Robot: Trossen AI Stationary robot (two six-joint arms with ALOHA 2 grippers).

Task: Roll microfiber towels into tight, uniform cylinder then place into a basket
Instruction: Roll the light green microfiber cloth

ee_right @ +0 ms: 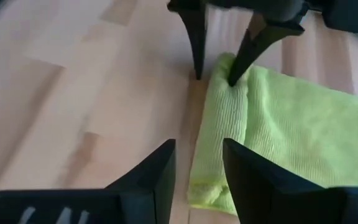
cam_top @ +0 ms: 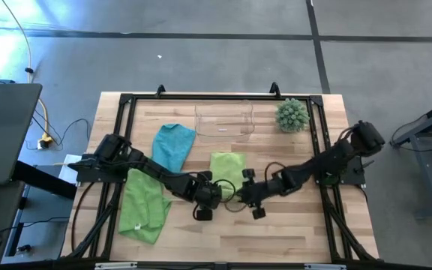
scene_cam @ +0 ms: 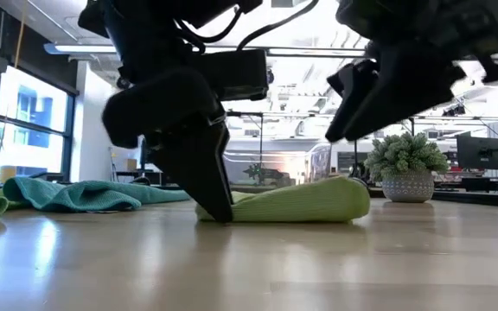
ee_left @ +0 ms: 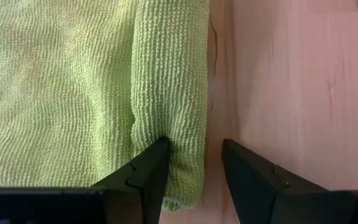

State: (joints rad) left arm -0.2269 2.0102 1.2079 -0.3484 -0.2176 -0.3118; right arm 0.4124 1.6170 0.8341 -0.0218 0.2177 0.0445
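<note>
I have both grippers low at the near edge of the green towel (cam_top: 228, 169) at mid-desk, where a first fold is rolled over. My left gripper (ee_left: 194, 163) has its jaws spread astride the roll's end, one finger (ee_left: 143, 171) on the cloth. My right gripper (ee_right: 199, 163) sits over the other end, jaws parted, holding nothing. I should pinch both ends evenly and roll toward the basket (cam_top: 224, 120), keeping the tension matched so the cylinder stays tight.

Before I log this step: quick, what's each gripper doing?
Left gripper: open, one finger pressing the green towel's rolled edge.
Right gripper: open, holding nothing.
</note>
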